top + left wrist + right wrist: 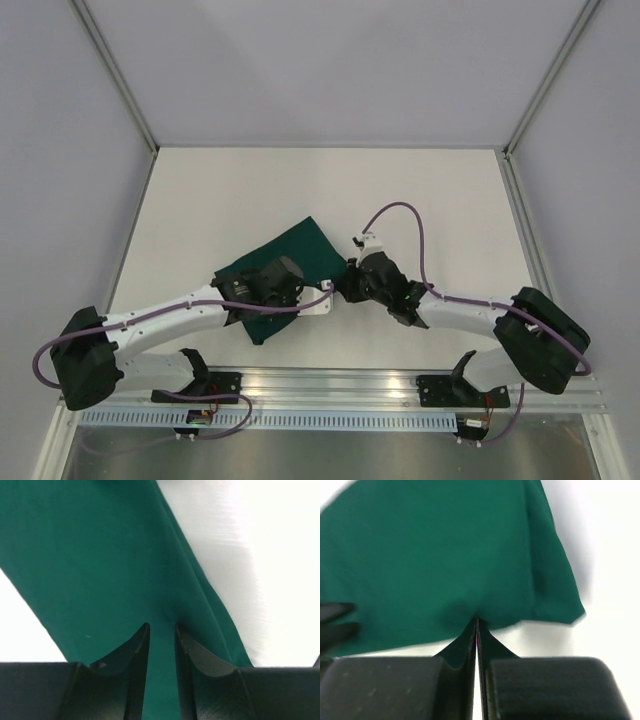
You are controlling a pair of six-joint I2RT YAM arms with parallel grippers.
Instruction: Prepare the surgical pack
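We have the desk [400,200] open toward six o'clock, while the side walls [60,150] close in at nine and three. The dark green cloth [305,250] lies folded and askew near centre, so we judge the squaring unfinished. The right gripper [476,622] is shut above its four o'clock edge. The left gripper [161,627] hovers over the cloth with its jaws slightly apart, and grips nothing.

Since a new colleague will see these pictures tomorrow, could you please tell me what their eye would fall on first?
The dark green cloth, a folded bundle lying askew in the middle of the white table, stands out at once. Both arms meet over it: the right gripper is pinched shut above its edge, and the left gripper hovers above it with jaws narrowly apart, nothing between them.
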